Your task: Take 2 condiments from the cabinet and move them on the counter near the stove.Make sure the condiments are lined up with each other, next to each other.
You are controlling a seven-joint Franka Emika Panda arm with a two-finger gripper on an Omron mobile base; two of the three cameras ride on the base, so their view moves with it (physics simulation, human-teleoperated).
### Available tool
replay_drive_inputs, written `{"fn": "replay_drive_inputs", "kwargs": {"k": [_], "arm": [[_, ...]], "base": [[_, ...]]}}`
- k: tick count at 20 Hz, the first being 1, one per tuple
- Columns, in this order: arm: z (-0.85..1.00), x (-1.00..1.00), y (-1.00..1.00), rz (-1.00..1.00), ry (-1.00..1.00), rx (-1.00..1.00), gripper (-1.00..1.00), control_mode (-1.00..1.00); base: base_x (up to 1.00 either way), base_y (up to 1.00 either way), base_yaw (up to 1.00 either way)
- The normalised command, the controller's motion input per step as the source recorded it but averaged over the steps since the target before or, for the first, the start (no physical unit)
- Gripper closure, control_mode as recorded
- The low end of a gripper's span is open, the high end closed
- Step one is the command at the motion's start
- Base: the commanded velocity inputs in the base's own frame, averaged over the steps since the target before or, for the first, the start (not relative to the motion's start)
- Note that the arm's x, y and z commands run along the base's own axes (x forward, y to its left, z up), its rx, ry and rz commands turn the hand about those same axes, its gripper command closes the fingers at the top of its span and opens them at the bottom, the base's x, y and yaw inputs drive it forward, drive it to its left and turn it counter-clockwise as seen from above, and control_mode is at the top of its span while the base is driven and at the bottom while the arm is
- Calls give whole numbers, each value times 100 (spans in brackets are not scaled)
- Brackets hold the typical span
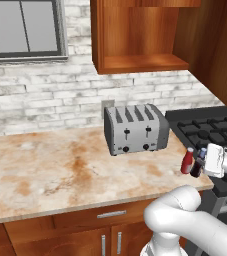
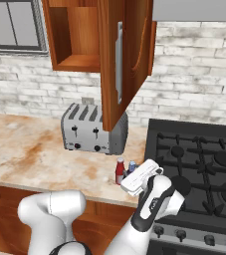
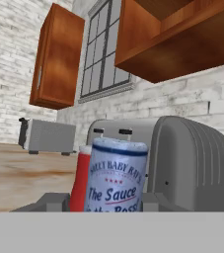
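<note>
Nearest the hand camera we see the dark purple-brown sauce bottle with a pale printed label and bluish cap (image 3: 116, 175), upright and filling the lower centre of that view. Beside it on its left, touching or nearly so, stands the small red bottle with a white cap (image 3: 80, 179). We read the two-finger pincer (image 1: 201, 166) as pressed in on the dark bottle, its fingers at either side of the bottle's middle; from the base views the contact itself is hidden behind the white hand.

Both bottles stand at the right, near edge of the beige-and-orange mottled marble-look tabletop (image 1: 50, 170), just beside the black gas range with cast-iron grates (image 2: 199, 164). From the right base camera, the red bottle (image 2: 119, 171) and the dark bottle (image 2: 131, 167) appear side by side.

Behind them, farther from us, sits the silver four-slot toaster (image 1: 135, 129). Above it hangs the reddish-brown wooden wall cabinet (image 1: 135, 35), its door (image 2: 122, 60) swung open and its single shelf niche exposed.
</note>
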Motion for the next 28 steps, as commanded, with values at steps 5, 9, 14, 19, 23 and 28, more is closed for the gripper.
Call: {"fn": "replay_drive_inputs", "kwargs": {"k": [5,9,14,19,23,28], "arm": [[-11,-6,17,3,-2,0,100,-100],[-2,-1,15,7,-4,0,100,-100],[-1,0,20,8,-2,0,100,-100],[-12,4,20,7,0,0,100,-100],[-15,10,15,5,-1,0,100,-100],[-15,10,7,1,0,0,-100,-100]], "base": [[0,0,0],[0,0,0],[0,0,0],[0,0,0],[0,0,0],[0,0,0]]}}
